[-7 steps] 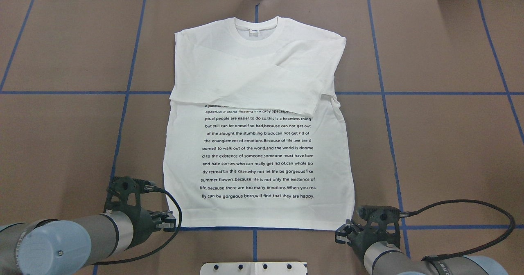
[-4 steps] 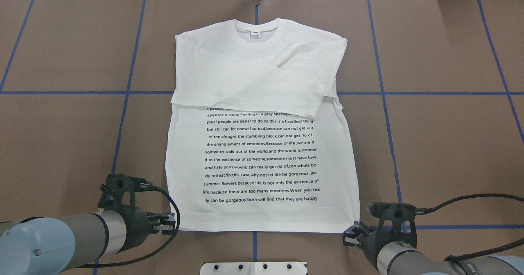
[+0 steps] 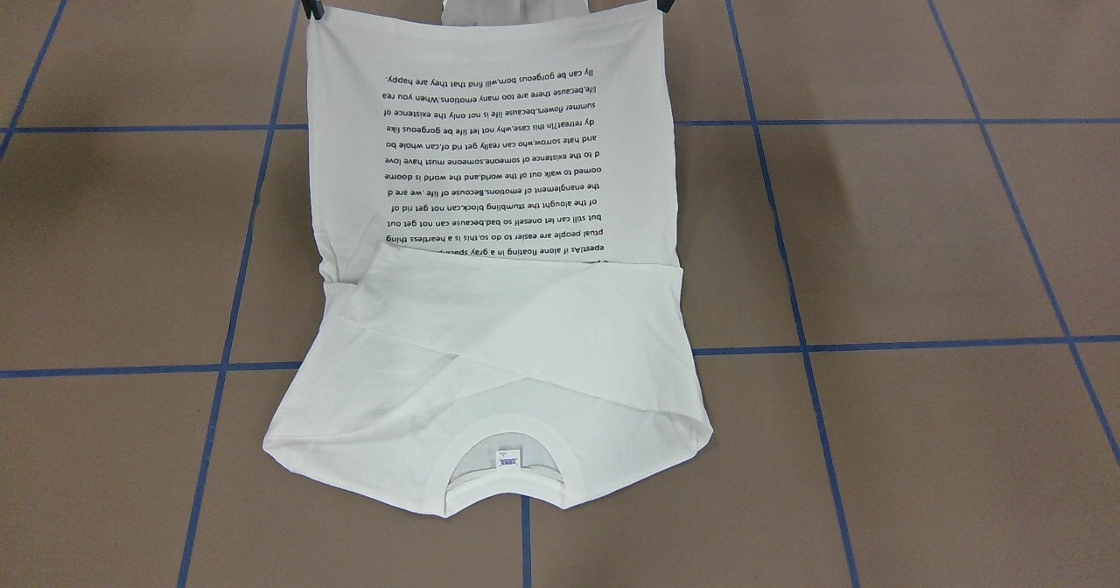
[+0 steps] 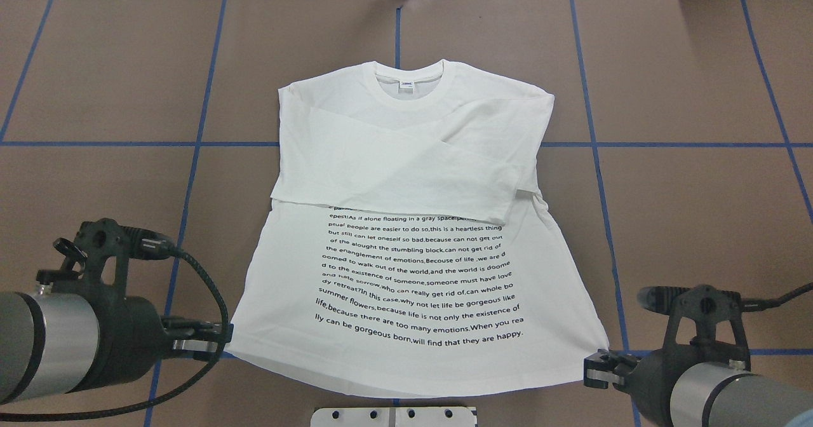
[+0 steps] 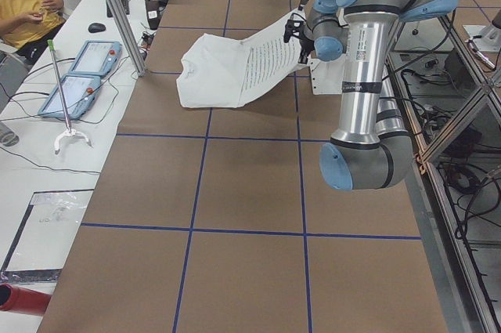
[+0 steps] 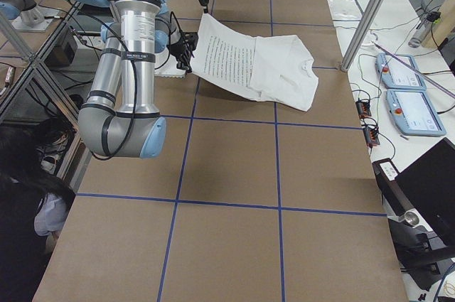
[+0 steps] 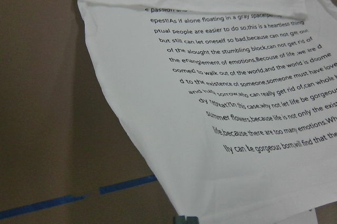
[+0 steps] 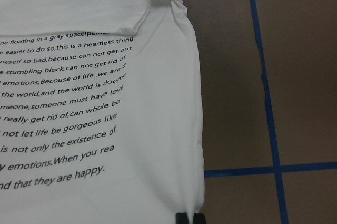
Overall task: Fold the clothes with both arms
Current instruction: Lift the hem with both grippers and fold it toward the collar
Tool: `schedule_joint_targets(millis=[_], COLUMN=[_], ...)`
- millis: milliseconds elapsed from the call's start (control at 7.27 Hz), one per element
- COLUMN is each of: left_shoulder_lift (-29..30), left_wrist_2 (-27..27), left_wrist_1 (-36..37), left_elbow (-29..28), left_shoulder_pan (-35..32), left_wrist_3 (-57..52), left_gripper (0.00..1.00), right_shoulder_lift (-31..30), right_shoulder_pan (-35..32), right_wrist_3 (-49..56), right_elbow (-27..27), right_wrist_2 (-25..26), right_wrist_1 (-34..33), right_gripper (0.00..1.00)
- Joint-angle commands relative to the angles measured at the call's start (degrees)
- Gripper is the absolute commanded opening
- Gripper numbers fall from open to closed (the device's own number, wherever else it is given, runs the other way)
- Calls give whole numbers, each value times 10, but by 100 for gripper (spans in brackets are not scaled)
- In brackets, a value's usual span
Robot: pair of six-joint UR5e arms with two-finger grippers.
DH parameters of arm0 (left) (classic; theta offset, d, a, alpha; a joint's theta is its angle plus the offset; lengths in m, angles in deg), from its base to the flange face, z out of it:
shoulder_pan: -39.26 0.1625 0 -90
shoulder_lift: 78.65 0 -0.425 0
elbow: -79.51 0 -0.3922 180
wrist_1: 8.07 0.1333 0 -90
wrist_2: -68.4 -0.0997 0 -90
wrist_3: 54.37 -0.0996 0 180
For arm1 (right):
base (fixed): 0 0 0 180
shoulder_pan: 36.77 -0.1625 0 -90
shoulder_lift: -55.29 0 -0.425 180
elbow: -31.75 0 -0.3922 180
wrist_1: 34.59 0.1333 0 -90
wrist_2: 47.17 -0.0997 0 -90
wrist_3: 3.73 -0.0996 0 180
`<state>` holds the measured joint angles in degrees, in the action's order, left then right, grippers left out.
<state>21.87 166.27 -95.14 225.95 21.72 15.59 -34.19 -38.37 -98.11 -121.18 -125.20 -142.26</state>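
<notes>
Folded sleeves [image 4: 394, 160] cover the top text lines; fingertips [image 8: 181, 218] barely show at wrist-view edges. White T-shirt [image 4: 413, 274] in middle of table [image 4: 698, 223], collar [image 4: 409, 79] flat at 12 o'clock, hem raised. The left gripper [image 4: 222, 344] clamps the 7 o'clock hem corner, the right gripper [image 4: 597, 365] the 5 o'clock corner.

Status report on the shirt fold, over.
Left gripper shut on shirt hem corner, right gripper likewise. Hem lifted, collar end on table, sleeves folded in. Nothing seen in the way.
</notes>
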Motion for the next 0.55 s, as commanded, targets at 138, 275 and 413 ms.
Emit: schedule_joint_targets(millis=[138, 275, 413], left_shoulder_lift=[155, 172, 192], left_wrist_2=[23, 23, 23], left_wrist_1=[107, 105, 88], left_elbow=[-112, -144, -192], left_shoulder_pan=[-134, -177, -208], left_wrist_3=[-122, -146, -157], left_gripper=[0, 0, 0], right_shoulder_lift=[194, 238, 244], right_shoulder_pan=[-164, -225, -285], right_wrist_3=[103, 159, 208], right_elbow=[67, 128, 162], right_wrist_2=[-79, -90, -114], right_wrist_1=[-140, -139, -133], right_gripper=[0, 0, 0])
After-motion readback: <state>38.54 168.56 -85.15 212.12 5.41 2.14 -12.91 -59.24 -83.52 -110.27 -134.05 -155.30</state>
